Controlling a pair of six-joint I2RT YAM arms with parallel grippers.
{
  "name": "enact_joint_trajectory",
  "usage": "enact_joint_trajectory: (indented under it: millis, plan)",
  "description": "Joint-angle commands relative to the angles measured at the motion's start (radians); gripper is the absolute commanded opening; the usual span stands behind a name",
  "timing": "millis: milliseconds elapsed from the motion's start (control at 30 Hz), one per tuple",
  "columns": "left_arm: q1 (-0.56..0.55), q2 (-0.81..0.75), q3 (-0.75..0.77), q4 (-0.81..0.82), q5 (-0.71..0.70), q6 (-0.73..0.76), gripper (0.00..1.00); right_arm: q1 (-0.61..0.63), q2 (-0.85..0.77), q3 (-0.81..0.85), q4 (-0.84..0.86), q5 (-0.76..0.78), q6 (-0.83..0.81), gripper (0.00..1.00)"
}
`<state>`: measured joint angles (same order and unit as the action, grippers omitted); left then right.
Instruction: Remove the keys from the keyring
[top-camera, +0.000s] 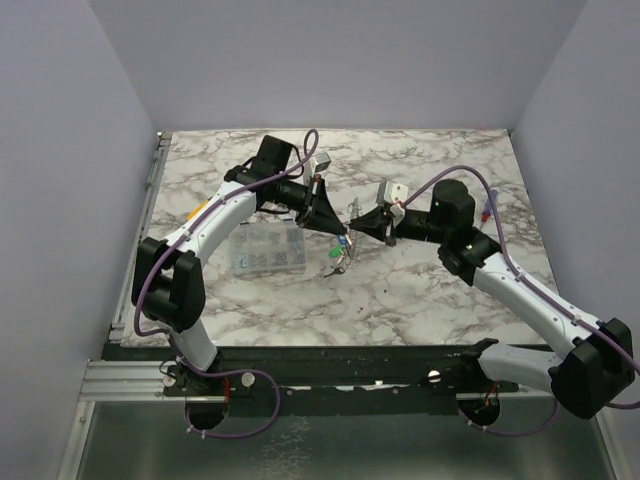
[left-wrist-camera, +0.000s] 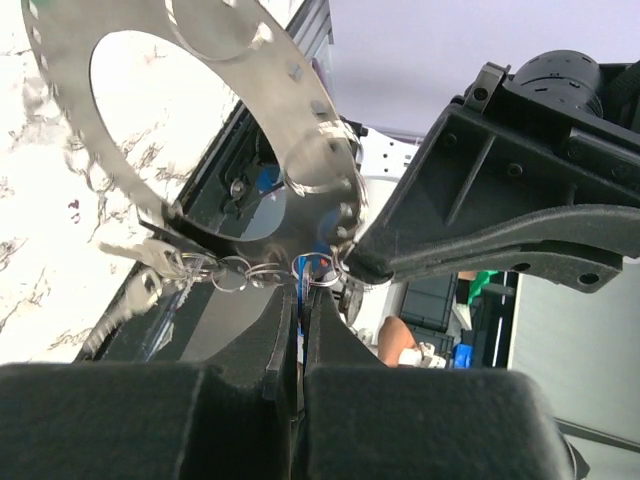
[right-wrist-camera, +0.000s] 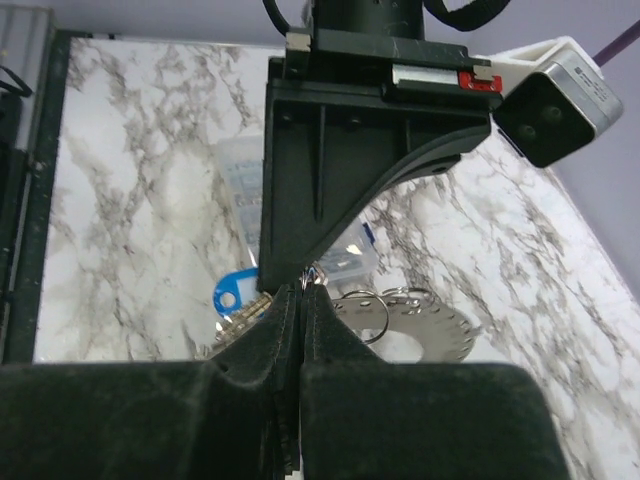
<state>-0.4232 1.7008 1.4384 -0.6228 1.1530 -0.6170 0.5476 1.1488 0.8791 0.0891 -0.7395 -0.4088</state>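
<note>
Bases of both arms sit at your near edge, at 6 o'clock on the marble table (top-camera: 430, 300). Going out from there, the keys (top-camera: 338, 256) hang in a small bunch about mid-table, a green head showing among them. A clear compartment box (top-camera: 266, 249) lies just beside them at 9 o'clock. Directly beyond the bunch your two grippers meet tip to tip: the left gripper (top-camera: 339, 231) comes in from 10 o'clock, the right gripper (top-camera: 357, 231) from 3 o'clock. In the left wrist view, your left fingers (left-wrist-camera: 272, 345) are pressed together to a thin slit, nipping the end of a chain of small split rings (left-wrist-camera: 232, 272). A plain silver key (left-wrist-camera: 140, 292) dangles at the chain's 9 o'clock end. Past them the keyring (left-wrist-camera: 305, 130), a flat grey band with small holes, rises tilted toward 12 o'clock, the right fingertip touching its rim. In the right wrist view, your right fingers (right-wrist-camera: 325, 322) are squeezed together too; you cannot tell what they pinch. A blue-headed key (right-wrist-camera: 236, 296) hangs at their 9 o'clock.
</note>
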Motion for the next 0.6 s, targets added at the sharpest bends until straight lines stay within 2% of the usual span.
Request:
enact_joint_trajectory:
  millis: [0,167,233,433,567]
  plan:
    - [-0.015,0.026,0.032,0.001,-0.045,0.029,0.0,-0.001,0.017,0.012,0.243,-0.147,0.184,0.0]
    - [-0.068,0.033,0.045,0.001,-0.005,0.031,0.0,-0.015,0.062,-0.133,0.62,-0.213,0.419,0.01]
    - [-0.068,0.031,0.052,0.003,0.003,0.039,0.0,-0.024,0.07,-0.169,0.715,-0.218,0.488,0.01]
    - [-0.037,0.005,0.015,0.001,0.0,0.054,0.0,-0.086,0.068,-0.219,0.798,-0.204,0.579,0.01]
    - [-0.018,-0.012,0.015,0.001,-0.005,0.063,0.0,-0.091,0.061,-0.228,0.726,-0.197,0.555,0.01]
